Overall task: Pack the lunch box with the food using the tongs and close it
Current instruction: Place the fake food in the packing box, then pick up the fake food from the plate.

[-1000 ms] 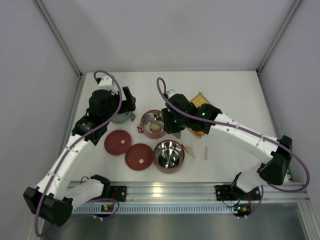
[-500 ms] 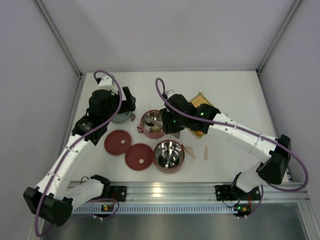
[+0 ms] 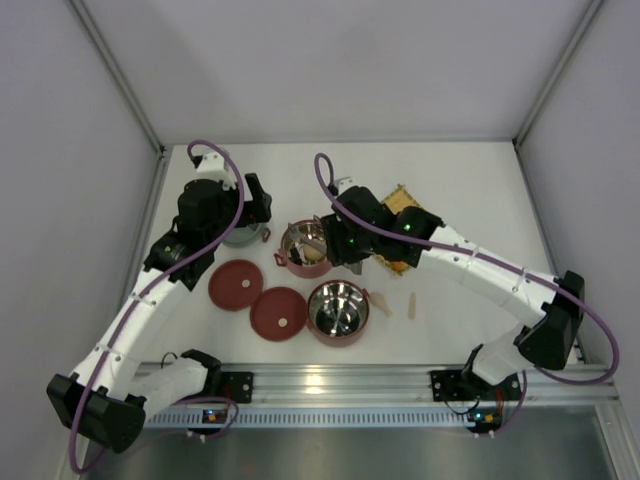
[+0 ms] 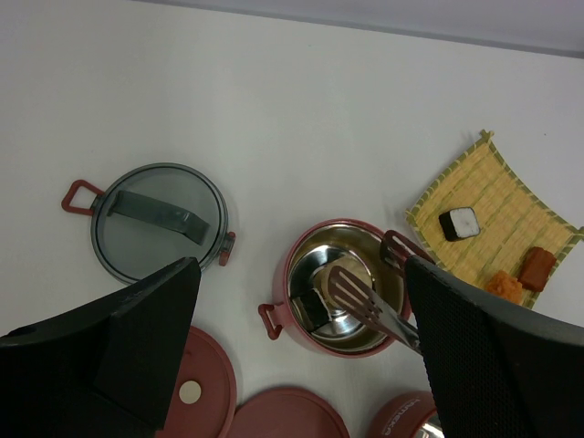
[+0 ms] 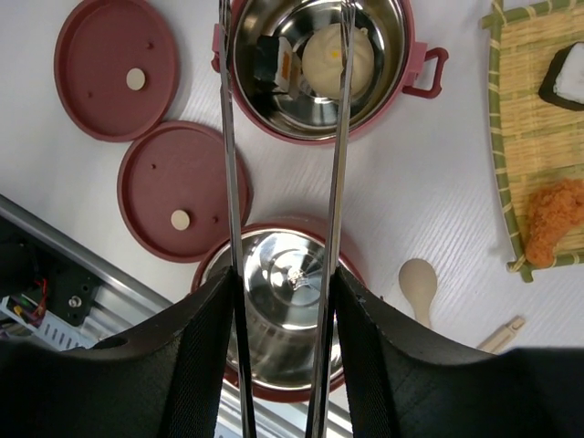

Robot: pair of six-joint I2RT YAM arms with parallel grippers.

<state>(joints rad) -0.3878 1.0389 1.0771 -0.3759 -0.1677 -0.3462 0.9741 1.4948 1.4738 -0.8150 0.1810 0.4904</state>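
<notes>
Steel tongs (image 5: pixel 342 137) clamped in right pincer (image 5: pixel 283 283), left pincer (image 4: pixel 299 265) agape, empty, mat (image 5: pixel 534 137), spoon (image 5: pixel 418 285) nearby

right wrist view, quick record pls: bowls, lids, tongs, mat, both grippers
far bowl: maroon steel-lined round bowl, holds black-wrapped white roll and pale round piece
near bowl: matching maroon bowl, looks empty
lids: two flat maroon lids, off, beside the bowls
tongs: long silvery metal tongs, arms apart, tips over far bowl
mat: yellow woven mat, second roll and orange piece on it
right gripper: part open, holding the tongs
left gripper: open, empty
</notes>
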